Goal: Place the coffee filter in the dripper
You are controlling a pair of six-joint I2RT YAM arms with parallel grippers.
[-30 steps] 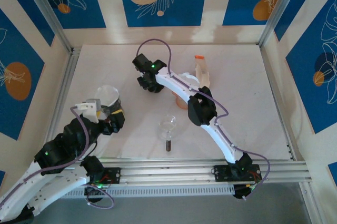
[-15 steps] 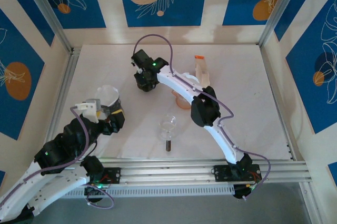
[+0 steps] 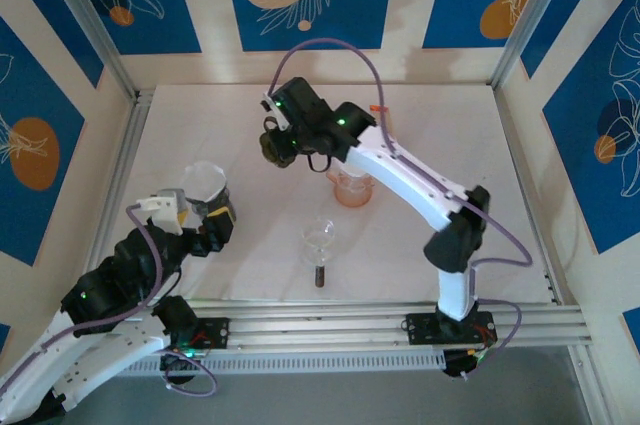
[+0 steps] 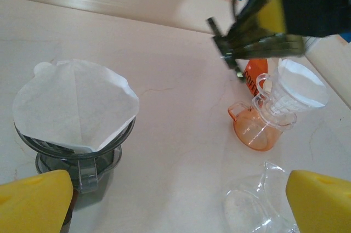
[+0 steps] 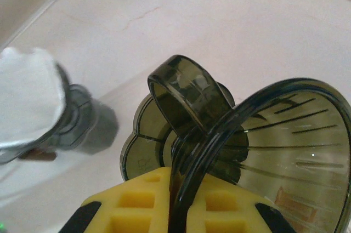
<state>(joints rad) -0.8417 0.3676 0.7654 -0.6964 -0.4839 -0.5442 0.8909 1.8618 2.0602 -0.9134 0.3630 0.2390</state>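
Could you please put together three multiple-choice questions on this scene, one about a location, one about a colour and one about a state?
1. The opened paper filter sits:
A. inside a grey dripper
B. flat on the table
C. hanging from a wall

2. The bottom dripper of the stacked pair is:
A. green
B. orange
C. blue

3. The right gripper is:
A. open and empty
B. shut on an empty dark dripper
C. shut on a spoon

Answers:
1 A: the left wrist view shows the filter cupped in the grey dripper's cone.
2 B: its translucent body is plainly orange.
3 B: the right wrist view shows the gripper clamped on the rim, with nothing inside the cone.
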